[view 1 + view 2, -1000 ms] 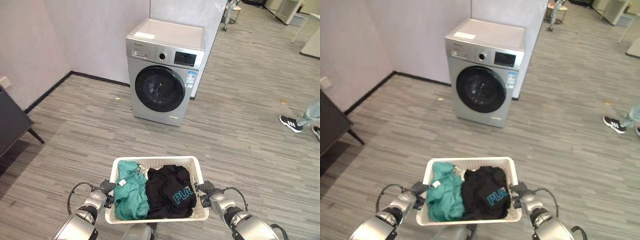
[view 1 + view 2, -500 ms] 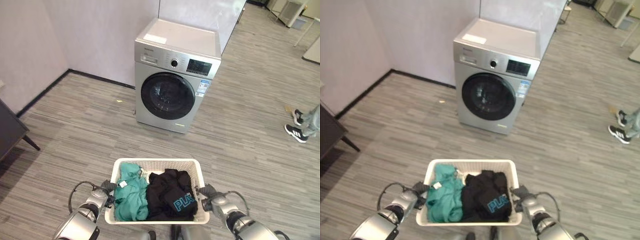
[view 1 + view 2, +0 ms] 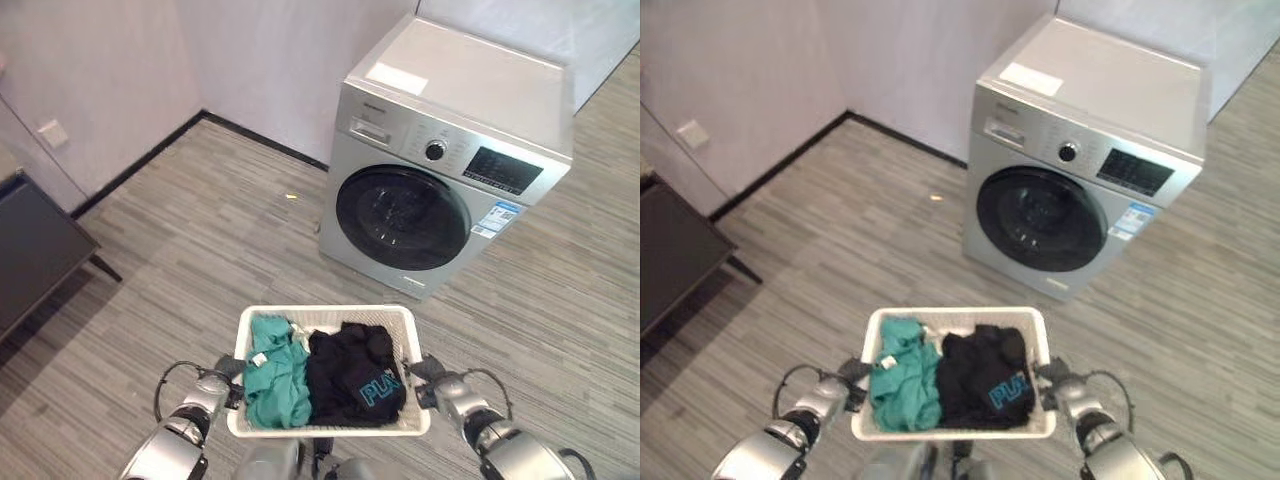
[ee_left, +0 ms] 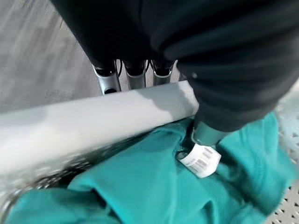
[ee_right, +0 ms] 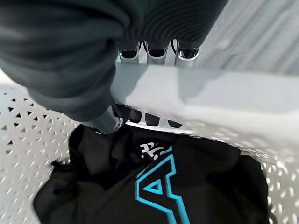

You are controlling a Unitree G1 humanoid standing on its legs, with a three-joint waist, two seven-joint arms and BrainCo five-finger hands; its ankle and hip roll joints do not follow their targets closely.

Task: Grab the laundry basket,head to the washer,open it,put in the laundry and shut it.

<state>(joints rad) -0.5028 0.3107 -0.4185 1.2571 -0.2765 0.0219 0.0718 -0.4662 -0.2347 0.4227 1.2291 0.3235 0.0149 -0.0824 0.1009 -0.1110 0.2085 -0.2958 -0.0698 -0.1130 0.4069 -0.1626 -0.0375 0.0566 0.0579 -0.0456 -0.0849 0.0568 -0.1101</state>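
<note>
White perforated plastic laundry basket [image 3: 325, 316] before silver front-loading washer [image 3: 448, 205]; inside, teal garment [image 3: 277, 374] left, black printed garment [image 3: 352, 372] right. Hands at basket's sides.

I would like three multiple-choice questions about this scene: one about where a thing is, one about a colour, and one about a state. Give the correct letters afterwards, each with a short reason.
1. Where does the teal garment lie in the laundry basket?
A. on the robot's left side
B. on the robot's right side
C. underneath the black garment

2. What colour is the lettering on the black garment?
A. white
B. blue
C. red

3. What is the state of the washing machine door?
A. wide open
B. removed
C. closed

Answers:
1. A, the teal garment fills the basket half beside the left hand.
2. B, blue letters show on the black cloth near the right hand.
3. C, the round dark door sits flush in the machine's front.

Both hands have fingers curled over the basket rim.
</note>
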